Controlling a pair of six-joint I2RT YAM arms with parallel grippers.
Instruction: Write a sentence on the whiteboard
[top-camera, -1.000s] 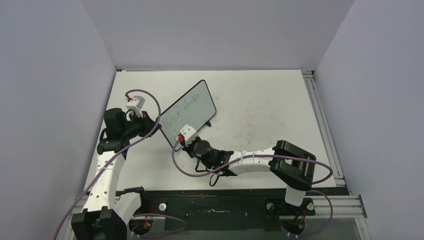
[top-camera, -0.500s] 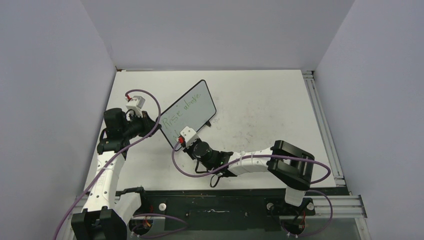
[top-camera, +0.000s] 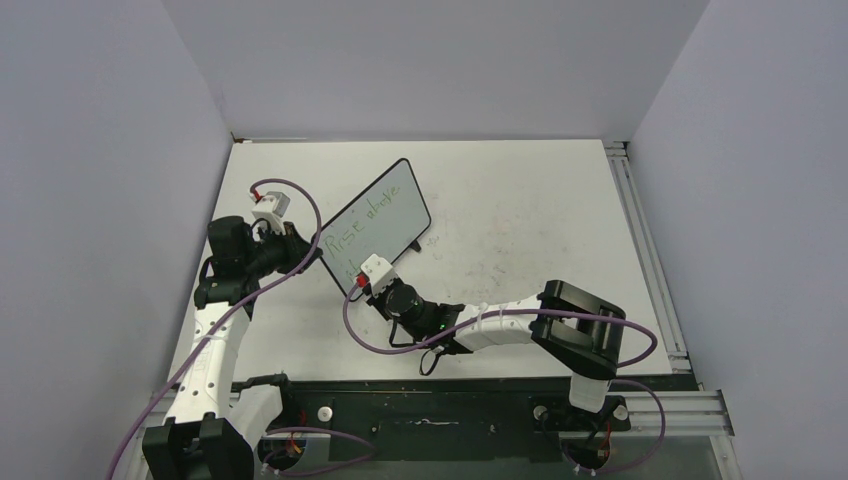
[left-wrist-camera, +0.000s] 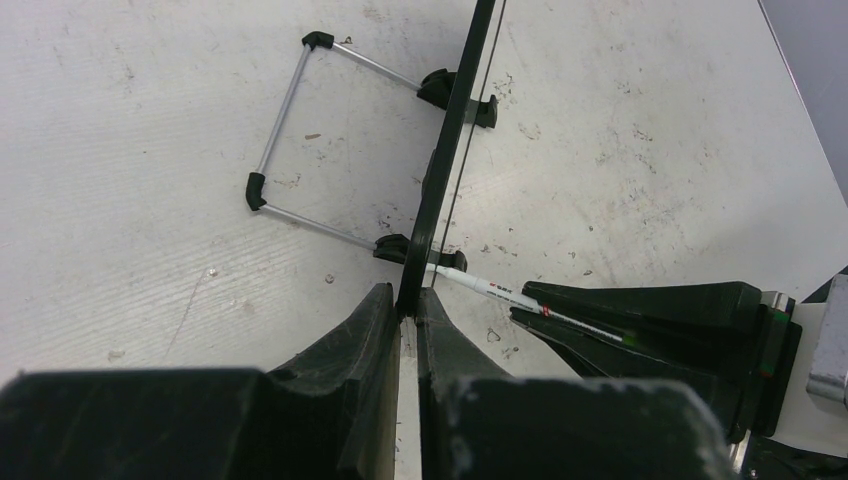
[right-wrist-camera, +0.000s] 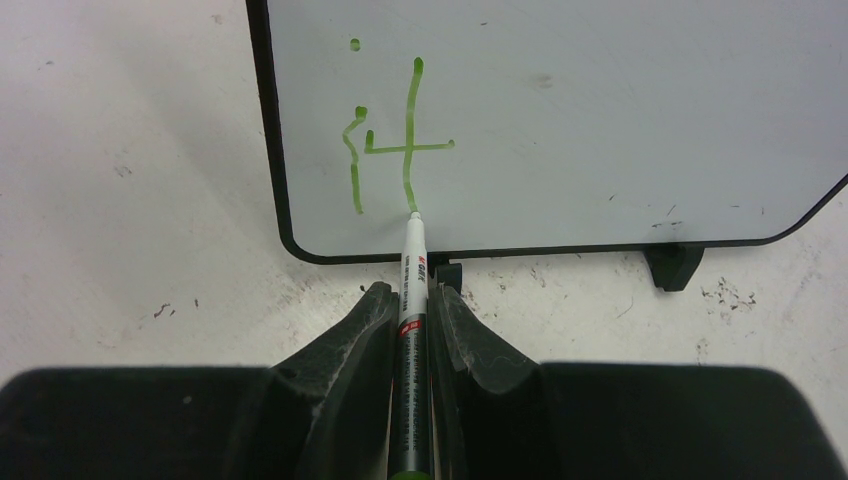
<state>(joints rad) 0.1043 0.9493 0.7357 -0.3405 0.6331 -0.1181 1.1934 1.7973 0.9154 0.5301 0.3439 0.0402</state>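
The whiteboard stands tilted on the table, with its black frame seen edge-on in the left wrist view. My left gripper is shut on its near edge, at the board's left end in the top view. The sentence is green lettering, "Rise above" on the first line. The second line reads "it". My right gripper is shut on a white and green marker. The marker's tip touches the whiteboard at the foot of the "t". That gripper sits at the board's lower edge.
Behind the board a wire stand with black ends lies on the scuffed white tabletop. Two black feet hold the board's lower edge. Grey walls close in three sides, and a metal rail runs along the right.
The right arm has moved slightly down, with the marker still at the board's lower left. The left arm has kept its hold and not moved.
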